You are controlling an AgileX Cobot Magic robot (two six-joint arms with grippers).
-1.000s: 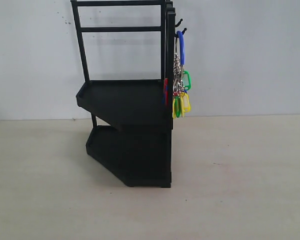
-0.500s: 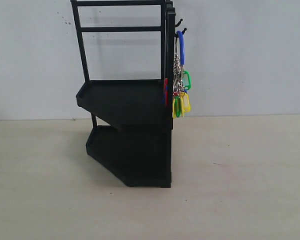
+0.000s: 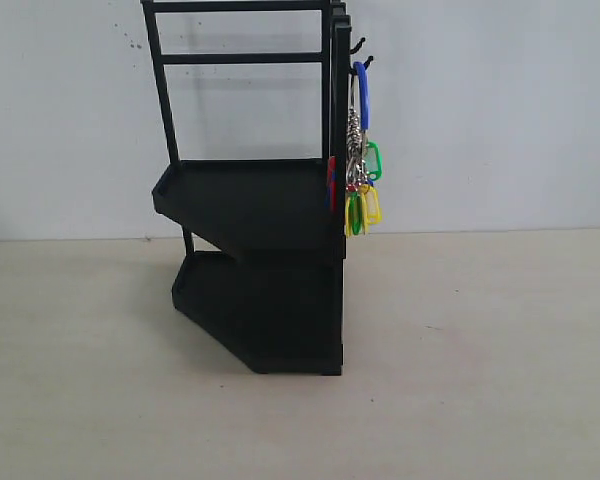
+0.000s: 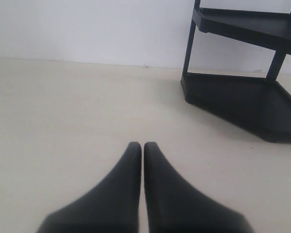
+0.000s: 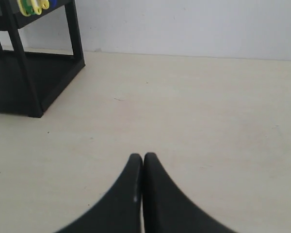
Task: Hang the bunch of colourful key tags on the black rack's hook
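Observation:
The black rack point(image 3: 260, 200) stands on the table against the white wall. The colourful key tag bunch point(image 3: 360, 180) hangs by its big blue loop from the hook point(image 3: 366, 63) on the rack's right side; its silver rings and green and yellow tags dangle beside the upper shelf. The tags' yellow tips point(image 5: 33, 6) also peek into the right wrist view. Neither gripper shows in the exterior view. My left gripper point(image 4: 138, 145) is shut and empty, well above the table, away from the rack's base point(image 4: 242, 102). My right gripper point(image 5: 139, 156) is shut and empty, away from the rack point(image 5: 29, 73).
A smaller upper hook point(image 3: 356, 45) sits just behind the one holding the bunch. The pale table point(image 3: 480, 360) stretches around the rack, and the white wall point(image 3: 500, 110) closes off the back.

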